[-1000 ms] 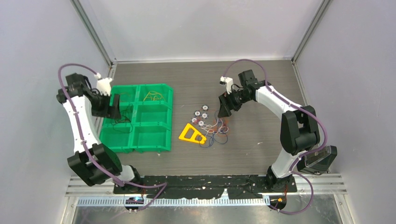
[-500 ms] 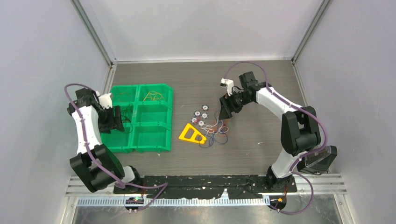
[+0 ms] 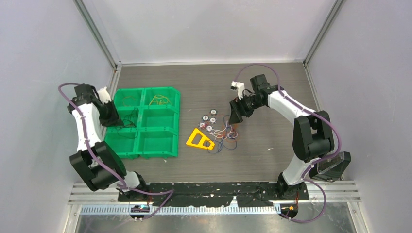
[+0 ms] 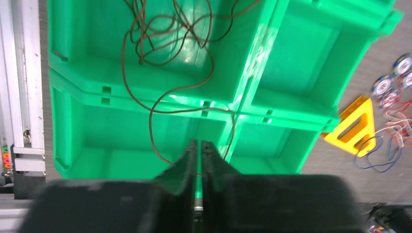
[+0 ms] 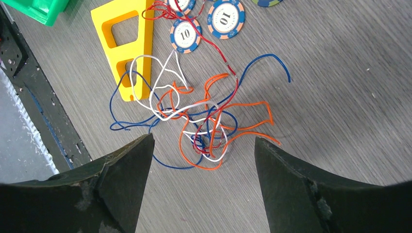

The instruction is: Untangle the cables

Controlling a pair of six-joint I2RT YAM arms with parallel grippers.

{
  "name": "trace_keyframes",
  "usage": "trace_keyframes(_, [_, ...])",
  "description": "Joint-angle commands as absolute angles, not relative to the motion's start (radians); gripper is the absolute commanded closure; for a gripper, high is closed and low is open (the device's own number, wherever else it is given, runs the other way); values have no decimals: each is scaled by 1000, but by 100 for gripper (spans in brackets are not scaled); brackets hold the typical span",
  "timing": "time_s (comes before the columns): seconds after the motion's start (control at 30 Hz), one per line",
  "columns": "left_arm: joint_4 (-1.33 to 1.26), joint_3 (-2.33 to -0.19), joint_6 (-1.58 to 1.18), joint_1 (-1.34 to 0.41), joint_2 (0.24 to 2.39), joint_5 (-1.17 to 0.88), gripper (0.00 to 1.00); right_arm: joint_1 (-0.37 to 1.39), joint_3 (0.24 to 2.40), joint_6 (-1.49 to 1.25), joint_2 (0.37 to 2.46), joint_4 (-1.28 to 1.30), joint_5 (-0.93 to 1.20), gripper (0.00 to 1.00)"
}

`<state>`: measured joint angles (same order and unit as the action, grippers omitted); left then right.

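right gripper (image 5: pixel 204 140) hangs over the tangle of cables (image 5: pixel 194 109) at mid-table, jaws wide apart. wires are thin, springy and glossy: orange, blue, white and red loops threaded through each other. best to pinch one outlying blue loop, not the knot, clear of the yellow triangle (image 5: pixel 131 52) and poker chips (image 5: pixel 226 18). left gripper (image 4: pixel 199 145) has its jaws together over the green tray (image 4: pixel 301 53) at the table's left edge, with curly brown wires (image 4: pixel 165 43) inside.

Bright, even — glare on tray (image 4: pixel 257 48)

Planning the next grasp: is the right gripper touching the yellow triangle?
Apart. The right wrist view shows bare table between the yellow triangle and the right gripper, whose jaws stand open.
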<state>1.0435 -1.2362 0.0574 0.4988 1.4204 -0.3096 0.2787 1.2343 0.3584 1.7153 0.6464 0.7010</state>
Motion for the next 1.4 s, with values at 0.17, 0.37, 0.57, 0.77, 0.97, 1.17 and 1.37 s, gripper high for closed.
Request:
trace_keyframes(0.17, [1259, -1412, 605, 516, 1357, -529, 33, 255, 1288, 384, 1697, 669, 714, 19])
trace_keyframes(0.37, [1461, -1413, 1240, 512, 1395, -395, 24, 255, 1298, 380, 1726, 670, 734, 19])
trace_keyframes(0.57, [1424, -1357, 1483, 497, 1445, -351, 34, 254, 1318, 371, 1736, 671, 736, 19])
trace_keyframes(0.77, [1387, -1316, 1608, 453, 1491, -367, 40, 255, 1317, 377, 1730, 694, 728, 19])
trace_keyframes(0.97, [1390, -1292, 1653, 440, 1541, -362, 43, 254, 1319, 377, 1729, 702, 716, 19])
trace_keyframes(1.17, [1322, -1238, 1672, 414, 1551, -333, 57, 255, 1329, 368, 1742, 702, 716, 19])
trace_keyframes(1.37, [1297, -1285, 1611, 413, 1569, -350, 92, 255, 1353, 365, 1759, 707, 714, 19])
